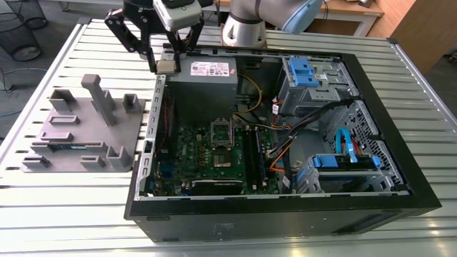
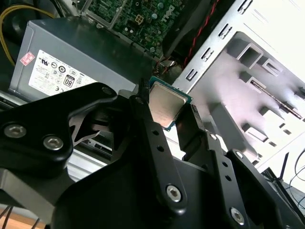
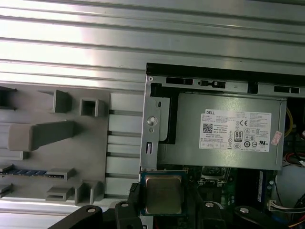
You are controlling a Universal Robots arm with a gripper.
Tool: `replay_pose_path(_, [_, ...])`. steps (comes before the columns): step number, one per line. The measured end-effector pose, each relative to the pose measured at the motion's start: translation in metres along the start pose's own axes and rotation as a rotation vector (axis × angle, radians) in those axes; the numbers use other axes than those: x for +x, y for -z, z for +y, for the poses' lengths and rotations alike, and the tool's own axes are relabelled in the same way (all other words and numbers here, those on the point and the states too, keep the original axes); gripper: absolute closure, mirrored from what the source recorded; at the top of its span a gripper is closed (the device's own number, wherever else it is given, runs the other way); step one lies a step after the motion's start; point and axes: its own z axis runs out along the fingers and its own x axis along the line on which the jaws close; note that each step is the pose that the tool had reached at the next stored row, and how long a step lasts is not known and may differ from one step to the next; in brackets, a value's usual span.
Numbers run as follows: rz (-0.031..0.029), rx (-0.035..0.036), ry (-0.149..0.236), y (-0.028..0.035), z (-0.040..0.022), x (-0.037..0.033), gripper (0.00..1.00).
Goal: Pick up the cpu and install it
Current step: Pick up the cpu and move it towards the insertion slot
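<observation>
Exterior view: I see the gripper (image 1: 166, 64) hanging over the far corner of the open computer case (image 1: 400, 166), its black fingers clamped on the cpu (image 1: 166, 67). The chip is held in the air above the case wall, just beside the power supply (image 1: 208, 69) on the exterior view's left, and well apart from the empty cpu socket (image 1: 222, 133) on the green motherboard (image 1: 214, 160). A grey fixture block (image 1: 78, 134) lies on the slatted aluminium table (image 1: 71, 214) to the exterior view's left of the case, with a memory stick (image 1: 66, 144) seated in one of its slots. Blue drive brackets (image 1: 303, 72) sit at the case's right side.

Second wrist view: the cpu (image 2: 166, 102) shows its silver lid and green edge, pinched on two opposite sides between the fingers (image 2: 143, 107).

First wrist view: I read the cpu (image 3: 163, 194) lid-up, level with the case wall, between the fixture block (image 3: 57, 138) and the power supply (image 3: 224, 136)
</observation>
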Motion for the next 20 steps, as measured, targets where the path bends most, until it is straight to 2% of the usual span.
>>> replay_pose_path(20, [0.0001, 0.0000, 0.000, -0.0010, -0.0016, -0.0290, 0.53])
